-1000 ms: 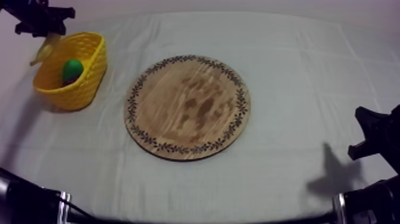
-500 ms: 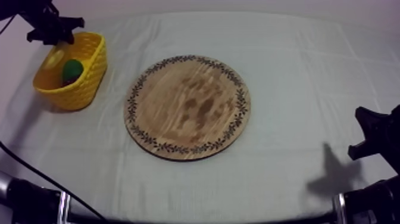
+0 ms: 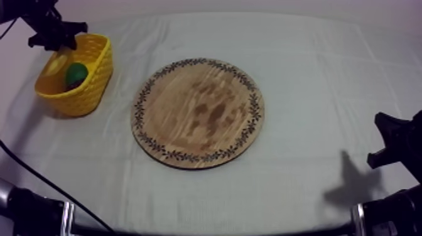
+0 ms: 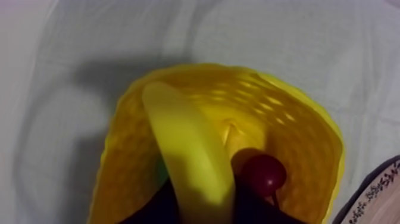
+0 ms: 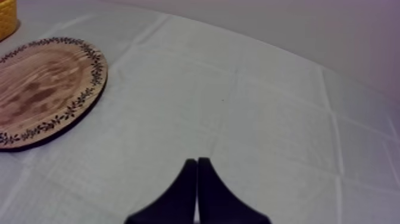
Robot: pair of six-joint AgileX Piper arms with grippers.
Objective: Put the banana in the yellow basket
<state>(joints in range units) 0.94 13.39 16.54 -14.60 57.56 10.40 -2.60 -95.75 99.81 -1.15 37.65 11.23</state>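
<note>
Yellow toy banana (image 4: pixel 187 161) hangs inside woven yellow basket (image 4: pixel 297 131), near end pinched by left gripper (image 4: pixel 205 205), long axis straight out from its grip; right gripper (image 5: pixel 197 179) pressed together, well apart.

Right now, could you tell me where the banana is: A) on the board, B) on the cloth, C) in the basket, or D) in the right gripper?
C: the banana is inside the basket, next to the small red fruit, and the board is bare.
</note>
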